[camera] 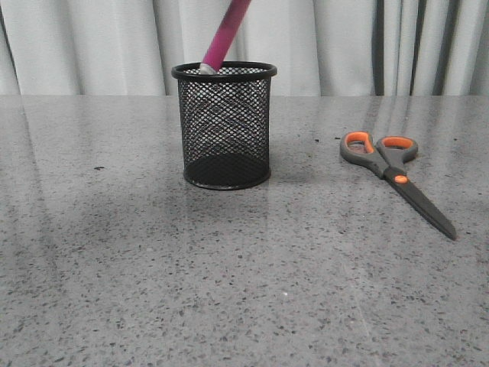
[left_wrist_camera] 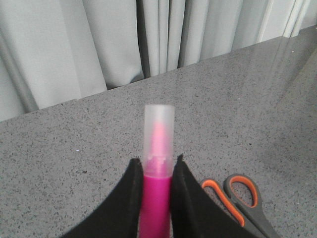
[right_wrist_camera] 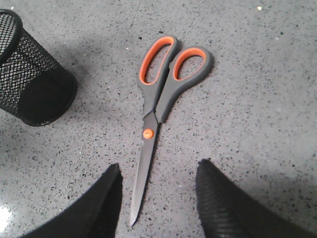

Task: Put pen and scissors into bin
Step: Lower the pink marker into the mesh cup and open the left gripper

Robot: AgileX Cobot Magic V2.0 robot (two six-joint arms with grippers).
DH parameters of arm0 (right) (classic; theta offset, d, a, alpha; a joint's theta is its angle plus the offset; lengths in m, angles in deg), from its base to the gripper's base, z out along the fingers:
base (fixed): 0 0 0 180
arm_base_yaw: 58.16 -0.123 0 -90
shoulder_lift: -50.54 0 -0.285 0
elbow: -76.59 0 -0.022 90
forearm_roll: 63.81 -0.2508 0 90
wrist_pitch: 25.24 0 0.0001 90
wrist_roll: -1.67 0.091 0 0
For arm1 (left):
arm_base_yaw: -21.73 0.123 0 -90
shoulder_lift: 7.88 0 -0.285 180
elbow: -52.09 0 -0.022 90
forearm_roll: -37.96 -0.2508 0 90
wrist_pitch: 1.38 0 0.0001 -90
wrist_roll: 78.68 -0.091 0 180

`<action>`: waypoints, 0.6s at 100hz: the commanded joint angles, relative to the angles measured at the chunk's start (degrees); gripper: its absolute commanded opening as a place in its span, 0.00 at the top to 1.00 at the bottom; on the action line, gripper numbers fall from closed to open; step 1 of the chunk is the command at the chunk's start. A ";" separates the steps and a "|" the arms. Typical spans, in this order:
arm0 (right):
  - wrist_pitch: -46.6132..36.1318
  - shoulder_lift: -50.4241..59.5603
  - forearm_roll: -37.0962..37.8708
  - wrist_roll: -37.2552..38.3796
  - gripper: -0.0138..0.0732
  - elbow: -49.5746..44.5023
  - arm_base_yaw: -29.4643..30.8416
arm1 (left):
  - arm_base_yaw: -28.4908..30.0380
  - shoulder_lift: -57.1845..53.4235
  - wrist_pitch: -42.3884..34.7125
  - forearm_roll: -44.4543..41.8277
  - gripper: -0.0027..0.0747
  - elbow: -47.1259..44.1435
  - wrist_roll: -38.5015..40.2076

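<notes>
2 items: pen, scissors
Pen (camera: pixel 223 37): tilted, tip at bin (camera: pixel 225 126) rim; left fingers (left_wrist_camera: pixel 157 196) clamped on barrel; light, stiff, prob. slick
Scissors (right_wrist_camera: pixel 158 99): flat on bench (camera: pixel 244 290), well apart from bin; right fingers (right_wrist_camera: pixel 157 186) part open, empty, above blades; rigid; grip nr pivot

Bin (camera: pixel 225 126) stands upright on the table (camera: pixel 153 290), left of centre in the front view, with the curtain (camera: pixel 92 46) behind the table's far edge. Pen (camera: pixel 223 37) enters the bin's mouth at the left side of the rim, tilted, its upper part leaning right and running out of the top of the front view. Left gripper (left_wrist_camera: pixel 156 198) sits around the pen's barrel, one finger on each side, just below the cap. Scissors (camera: pixel 393 174) lie flat on the table, well apart from the bin to its right, handles farther back, blade tip nearer the camera and further right. Right gripper (right_wrist_camera: pixel 157 198) hangs above the blades, one finger to each side, not touching.
</notes>
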 commanded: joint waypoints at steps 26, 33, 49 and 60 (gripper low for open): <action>-3.06 0.15 -0.86 -0.59 0.49 2.20 0.31 | -0.60 -0.86 -2.05 0.48 0.96 1.57 0.02; -3.38 0.15 -0.86 -0.59 0.49 2.20 0.31 | -0.60 -0.77 -1.94 0.48 0.88 1.57 0.02; -3.89 0.15 -0.86 -0.59 0.49 2.20 0.31 | -0.60 -0.77 -1.93 0.29 0.59 1.57 -0.07; -5.45 0.15 -0.86 -0.59 0.49 2.20 0.31 | -0.60 -1.34 -1.93 0.29 0.53 1.57 -0.07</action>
